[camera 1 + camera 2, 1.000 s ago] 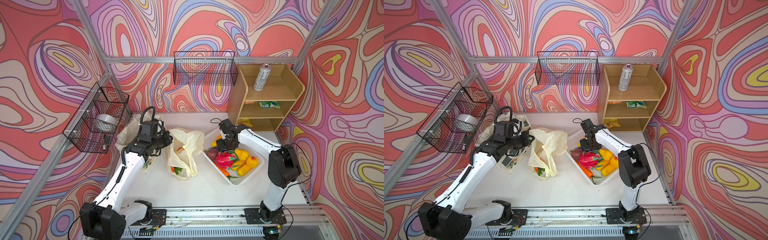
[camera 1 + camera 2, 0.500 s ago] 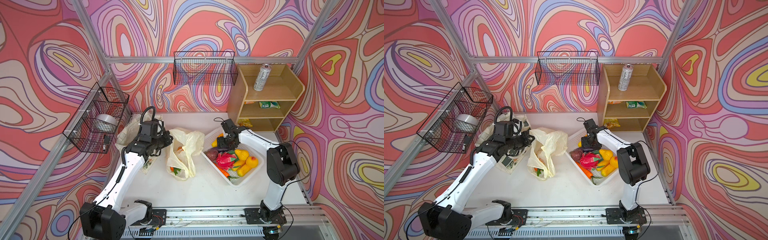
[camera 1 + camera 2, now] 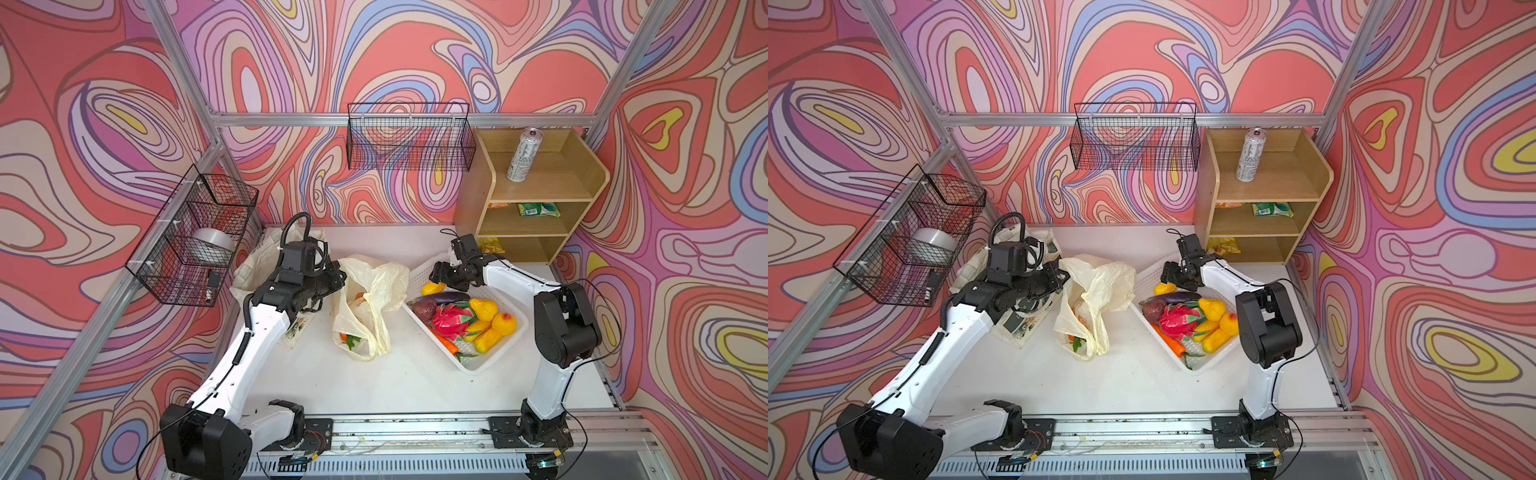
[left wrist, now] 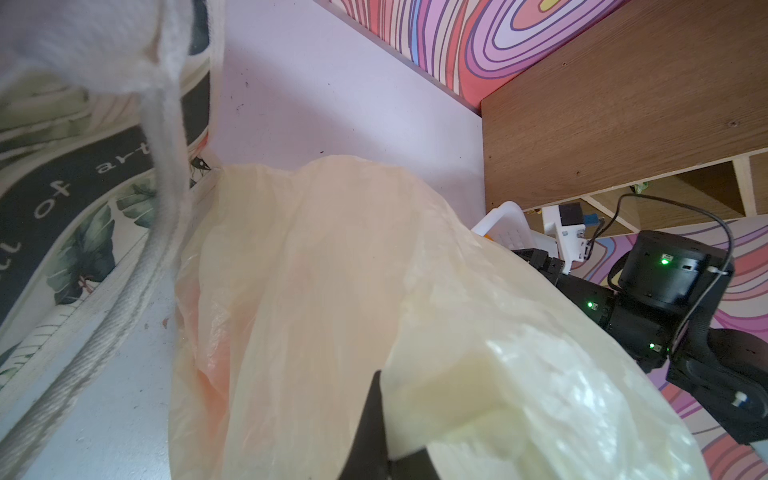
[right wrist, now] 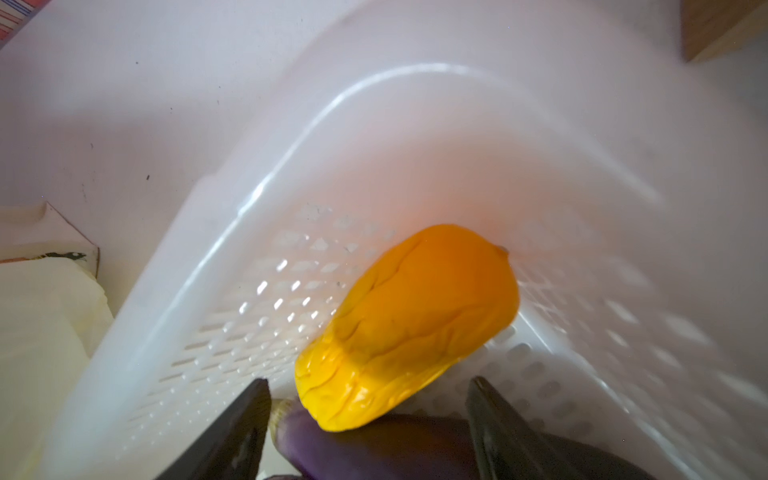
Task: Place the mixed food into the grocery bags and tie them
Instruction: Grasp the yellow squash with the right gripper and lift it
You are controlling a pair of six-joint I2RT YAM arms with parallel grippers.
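Observation:
The pale-yellow plastic bag [image 3: 374, 291] [image 4: 332, 270] stands mid-table with toy food inside. My left gripper [image 3: 338, 276] [image 3: 1064, 276] is shut on the bag's upper edge, holding the film up. The cream canvas tote [image 3: 257, 266] [image 4: 83, 208] lies under and behind that arm. My right gripper [image 3: 436, 274] [image 5: 369, 384] hangs open in the far corner of the white basket [image 3: 490, 361] [image 5: 291, 166]. Its fingers flank a yellow toy fruit [image 5: 415, 311] resting on a purple eggplant [image 5: 374, 449], holding neither. A silver can [image 3: 524, 156] stands on the shelf top.
A wooden shelf unit [image 3: 577, 187] at the back right holds a green packet [image 3: 538, 210] and an orange packet [image 3: 490, 245]. The basket holds several more toy fruits, including a pink dragon fruit [image 3: 451, 322]. Wire baskets [image 3: 409, 137] [image 3: 195, 237] hang on the back and left walls.
The right gripper has shifted slightly over the basket's far corner, still open. The left arm holds the bag as before.

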